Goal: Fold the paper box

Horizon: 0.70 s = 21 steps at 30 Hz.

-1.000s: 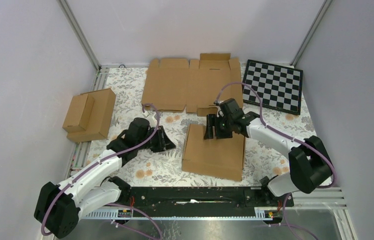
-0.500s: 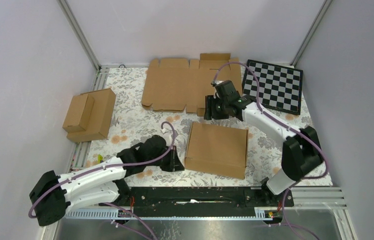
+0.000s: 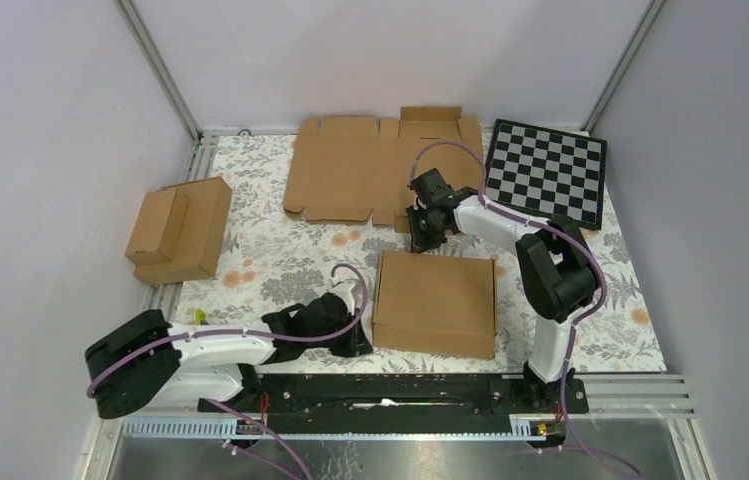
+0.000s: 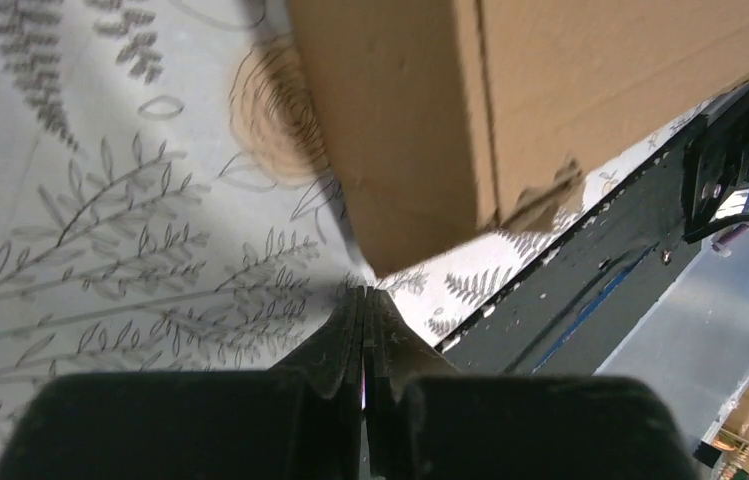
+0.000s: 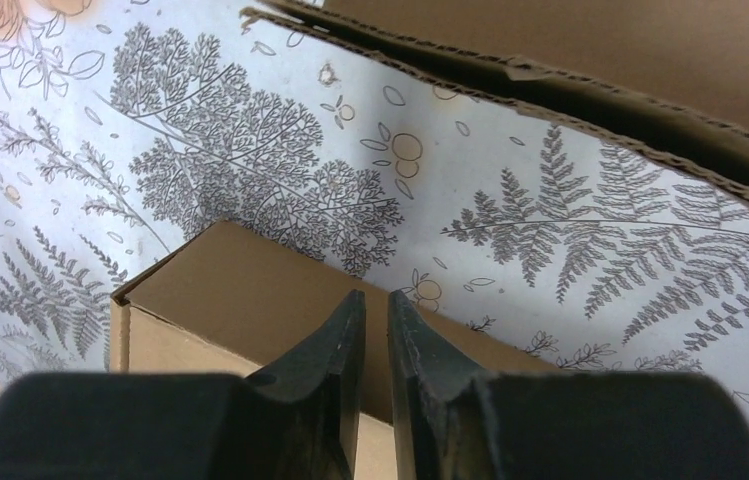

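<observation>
While both arms reach toward it, the paper box (image 3: 435, 303) lies flat on the floral table cover (image 3: 270, 250) with its lid down, a shallow brown cardboard rectangle, and serves as the reference for all positions below.

Left gripper (image 3: 358, 335): low at the box's near left corner, beside its left wall. In the left wrist view the two fingers (image 4: 345, 335) are pressed flat against each other with nothing between them, and their tips point at that corner of the box (image 4: 550, 80). Whether the tips touch the cardboard cannot be told.

Right gripper (image 3: 420, 235): just past the box's far edge, toward its far left corner. In the right wrist view the fingers (image 5: 335, 340) stand nearly together with a narrow slit between them, which holds nothing. They hang over the far corner of the box (image 5: 240, 275).

Flat cardboard blank (image 3: 380, 170): beyond the box's far edge, with notched flaps, lying flat. The right gripper sits between this blank and the box, and the blank's near edge (image 5: 590, 90) crosses the top of the right wrist view.

Checkerboard (image 3: 547, 172): beyond the box and to its right, beside the blank.

Two joined small boxes (image 3: 180, 228): well to the left of the box, at the cover's left edge.

Black rail (image 3: 400, 390): just on the near side of the box, running parallel to its near edge.
</observation>
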Each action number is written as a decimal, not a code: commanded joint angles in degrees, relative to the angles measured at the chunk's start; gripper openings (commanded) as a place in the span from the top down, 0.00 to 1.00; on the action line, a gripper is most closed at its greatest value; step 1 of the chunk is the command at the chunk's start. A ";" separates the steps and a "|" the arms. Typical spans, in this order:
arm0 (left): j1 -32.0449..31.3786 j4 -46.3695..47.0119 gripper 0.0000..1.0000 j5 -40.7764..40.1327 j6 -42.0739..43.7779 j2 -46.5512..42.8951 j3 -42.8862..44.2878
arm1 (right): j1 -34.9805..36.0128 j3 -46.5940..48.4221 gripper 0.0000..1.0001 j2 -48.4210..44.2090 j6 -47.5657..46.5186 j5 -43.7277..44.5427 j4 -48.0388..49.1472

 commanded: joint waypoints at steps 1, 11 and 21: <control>-0.06 9.26 1.00 -1.36 2.59 3.47 1.74 | -0.22 0.20 0.78 0.70 -2.00 -3.90 -1.24; 0.04 -7.30 1.00 -0.98 -2.24 -4.66 4.51 | -0.22 -0.41 0.76 1.47 -1.70 -2.72 -1.37; -4.27 4.15 1.00 7.35 -11.33 -4.50 0.75 | -0.22 0.89 0.76 1.99 -1.17 -3.43 -1.34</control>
